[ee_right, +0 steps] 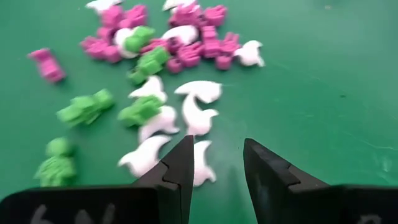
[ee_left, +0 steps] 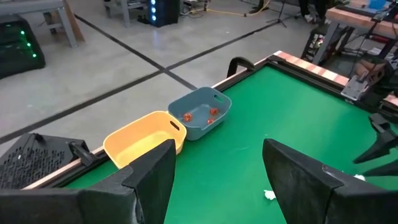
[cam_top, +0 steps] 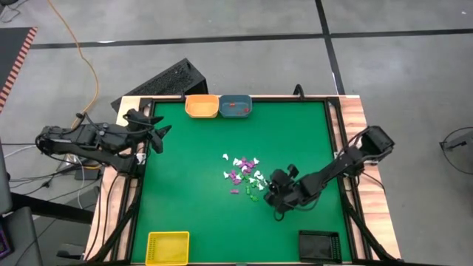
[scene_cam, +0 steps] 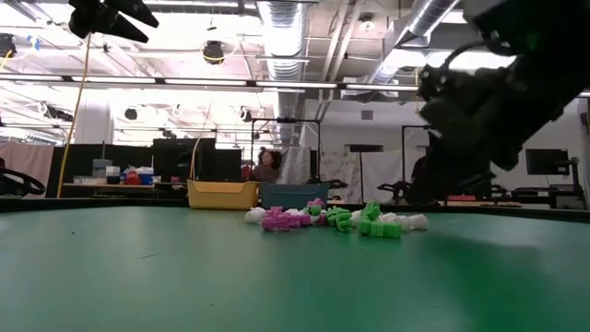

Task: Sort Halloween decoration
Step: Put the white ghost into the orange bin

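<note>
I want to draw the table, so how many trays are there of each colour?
yellow tray: 1
orange tray: 1
blue tray: 1
black tray: 1
Total: 4 trays

Halloween decoration [cam_top: 244, 176]: small white, purple and green plastic trinkets lying in a loose cluster right of the green table's centre, one purple piece [ee_right: 46, 64] slightly apart; a few orange-red pieces [ee_left: 200, 116] lie separately.

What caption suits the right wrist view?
Right gripper, fingers open, poised over white, purple and green Halloween trinkets on green table.
</note>
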### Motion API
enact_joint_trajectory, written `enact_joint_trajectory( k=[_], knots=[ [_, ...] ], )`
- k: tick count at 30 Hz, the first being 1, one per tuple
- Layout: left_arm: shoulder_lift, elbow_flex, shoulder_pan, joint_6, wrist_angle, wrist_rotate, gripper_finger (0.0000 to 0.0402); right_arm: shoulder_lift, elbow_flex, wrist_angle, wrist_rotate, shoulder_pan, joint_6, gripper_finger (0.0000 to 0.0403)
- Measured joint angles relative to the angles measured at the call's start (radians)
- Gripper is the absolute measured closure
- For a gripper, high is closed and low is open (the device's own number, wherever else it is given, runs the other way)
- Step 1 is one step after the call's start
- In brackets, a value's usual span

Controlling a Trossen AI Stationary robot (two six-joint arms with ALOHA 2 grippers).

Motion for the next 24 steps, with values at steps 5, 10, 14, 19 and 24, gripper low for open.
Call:
enact_joint_trajectory(
  k=[5, 10, 14, 19, 24],
  knots=[
    [0.016, 0.000, 0.000, -0.004, 0.000, 0.007, 0.0170, 0.067, 0.000, 0.046, 0.044, 0.000, 0.067, 0.0269],
    [0.041, 0.000, 0.000, -0.004, -0.002, 0.008, 0.0170, 0.140, 0.001, 0.225, 0.050, 0.004, 0.034, 0.0269],
    [0.060, 0.000, 0.001, -0.003, -0.004, 0.007, 0.0170, 0.195, 0.002, 0.255, 0.081, 0.007, 0.082, 0.0269],
    [0.084, 0.000, 0.011, -0.003, -0.004, 0.014, 0.0170, 0.237, 0.003, 0.257, 0.117, 0.025, 0.134, 0.0269],
    [0.093, 0.000, 0.032, -0.005, -0.005, 0.014, 0.0170, 0.280, 0.003, 0.258, 0.076, 0.026, 0.176, 0.0277]
  ],
)
